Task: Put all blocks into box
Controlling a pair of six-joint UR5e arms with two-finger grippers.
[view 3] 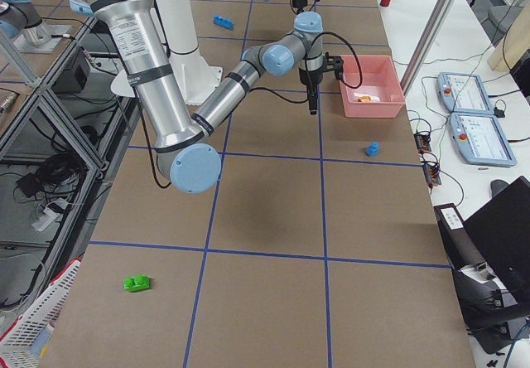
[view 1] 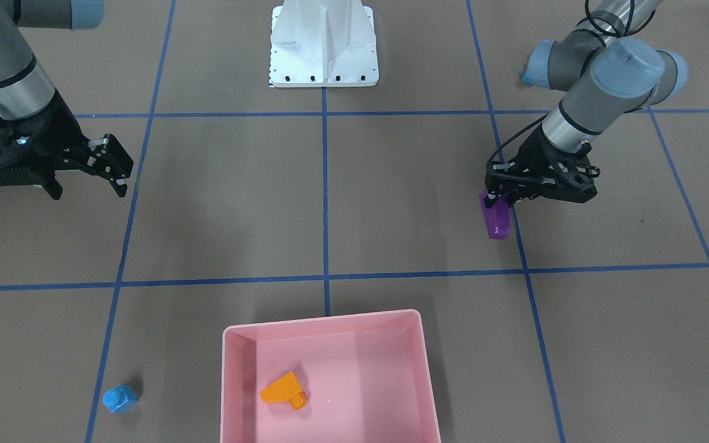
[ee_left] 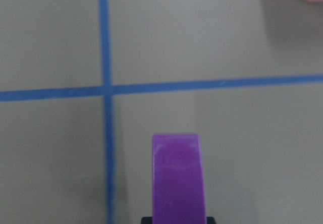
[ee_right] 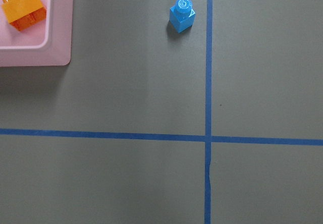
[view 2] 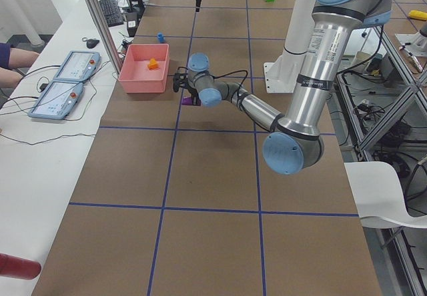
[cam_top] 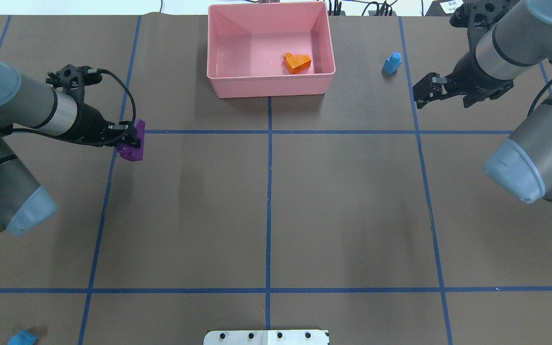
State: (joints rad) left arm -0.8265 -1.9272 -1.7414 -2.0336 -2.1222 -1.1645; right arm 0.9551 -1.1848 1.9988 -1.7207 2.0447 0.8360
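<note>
The purple block (view 1: 495, 219), glossy smooth plastic, is clamped at its upper end between the closed fingers of the left claw (view 1: 502, 195), low over the matte brown table (view 1: 330, 203) and well apart from the box (view 1: 235, 369). This shallow pink plastic tray with rounded corners holds the orange block (view 1: 283, 389), a sloped wedge. A one-stud blue block (view 1: 120, 399) stands near the box. The right claw (view 1: 122, 175) hangs with jaws parted, holding nothing.
</note>
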